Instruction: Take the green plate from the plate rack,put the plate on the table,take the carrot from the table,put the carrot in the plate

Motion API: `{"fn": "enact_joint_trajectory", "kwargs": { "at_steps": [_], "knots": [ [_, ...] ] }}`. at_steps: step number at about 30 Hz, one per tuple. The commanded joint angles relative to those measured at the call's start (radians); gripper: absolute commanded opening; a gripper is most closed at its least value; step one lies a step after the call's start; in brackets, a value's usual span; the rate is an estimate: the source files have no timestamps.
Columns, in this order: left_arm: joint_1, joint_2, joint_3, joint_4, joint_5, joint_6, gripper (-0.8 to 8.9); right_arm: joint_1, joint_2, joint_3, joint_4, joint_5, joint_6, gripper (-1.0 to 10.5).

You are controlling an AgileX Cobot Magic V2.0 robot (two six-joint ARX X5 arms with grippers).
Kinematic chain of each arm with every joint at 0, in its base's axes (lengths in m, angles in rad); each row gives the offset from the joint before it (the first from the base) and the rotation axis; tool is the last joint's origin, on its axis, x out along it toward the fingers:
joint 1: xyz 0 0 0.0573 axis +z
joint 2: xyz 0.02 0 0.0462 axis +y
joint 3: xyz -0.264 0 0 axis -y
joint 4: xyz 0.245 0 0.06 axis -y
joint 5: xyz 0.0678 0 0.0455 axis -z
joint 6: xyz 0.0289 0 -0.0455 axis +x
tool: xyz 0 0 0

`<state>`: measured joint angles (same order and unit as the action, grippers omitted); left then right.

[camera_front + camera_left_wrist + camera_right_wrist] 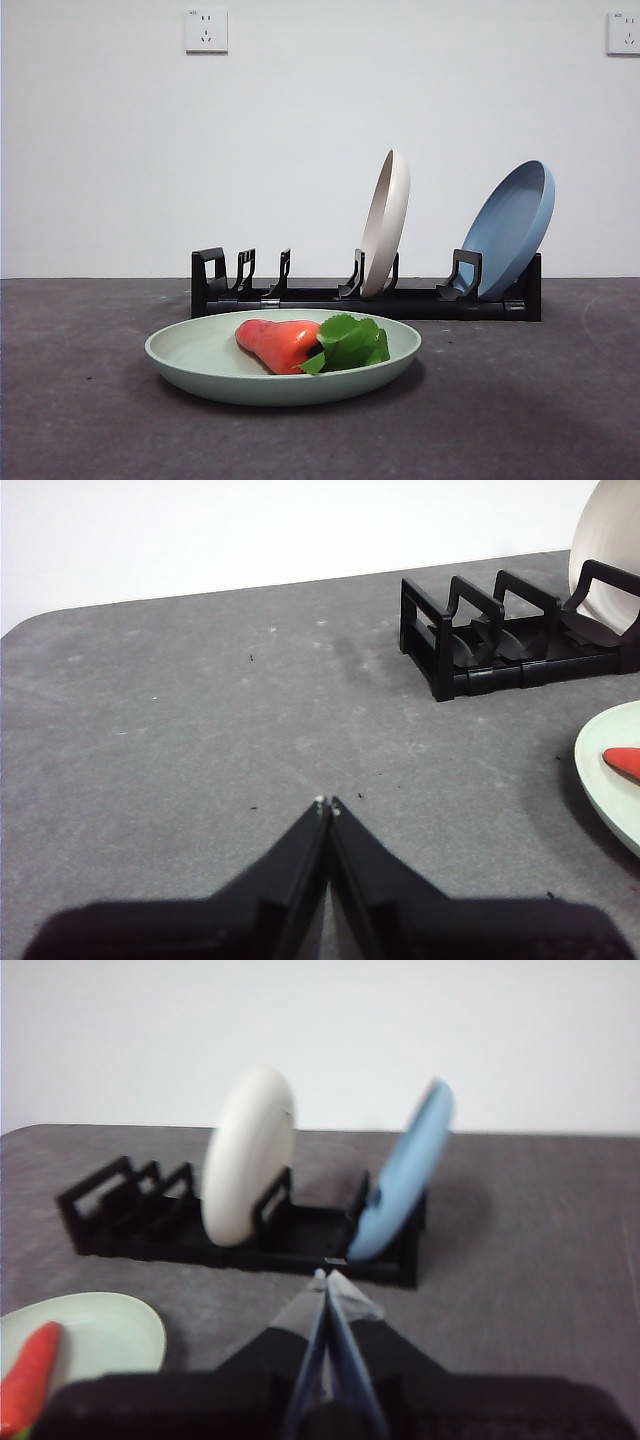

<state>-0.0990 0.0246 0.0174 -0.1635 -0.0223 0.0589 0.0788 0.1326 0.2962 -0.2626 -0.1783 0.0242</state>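
Observation:
The green plate [200, 358] lies flat on the table [80, 400] in front of the plate rack [330, 298]. The carrot [280, 343] lies in the plate, with its green leaves toward the right. The plate also shows in the left wrist view [612, 780] and the right wrist view [95, 1332], with the carrot [30, 1375] in it. My left gripper [327, 803] is shut and empty over bare table, away from the plate. My right gripper [327, 1278] is shut and empty, short of the rack [150, 1222]. Neither arm shows in the front view.
A cream-beige plate [386, 222] stands upright in the middle of the rack. A blue plate [512, 228] leans at its right end. The rack's left slots [240, 275] hold nothing. A white wall stands behind.

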Motion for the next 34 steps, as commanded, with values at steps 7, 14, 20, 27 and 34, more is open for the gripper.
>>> {"fn": "enact_joint_trajectory", "kwargs": {
  "at_steps": [7, 14, 20, 27, 34],
  "knots": [
    [0.003, -0.003, -0.013, 0.003, 0.002, -0.008, -0.02, 0.078, -0.094, -0.175, 0.069, 0.025, 0.065, 0.0],
    [0.003, -0.003, -0.013, 0.003, 0.002, -0.008, -0.02, 0.095, -0.124, -0.255, 0.074, 0.024, 0.085, 0.0],
    [0.003, -0.003, -0.013, 0.003, 0.002, -0.008, -0.02, 0.095, -0.132, -0.284, 0.075, 0.024, 0.095, 0.0],
    [0.003, -0.003, -0.013, 0.003, 0.002, -0.008, -0.02, 0.093, -0.132, -0.284, 0.075, 0.032, 0.117, 0.0],
    [0.003, -0.003, -0.013, 0.004, 0.002, -0.008, -0.02, 0.093, -0.128, -0.284, 0.075, 0.031, 0.117, 0.0]
  ]
}}
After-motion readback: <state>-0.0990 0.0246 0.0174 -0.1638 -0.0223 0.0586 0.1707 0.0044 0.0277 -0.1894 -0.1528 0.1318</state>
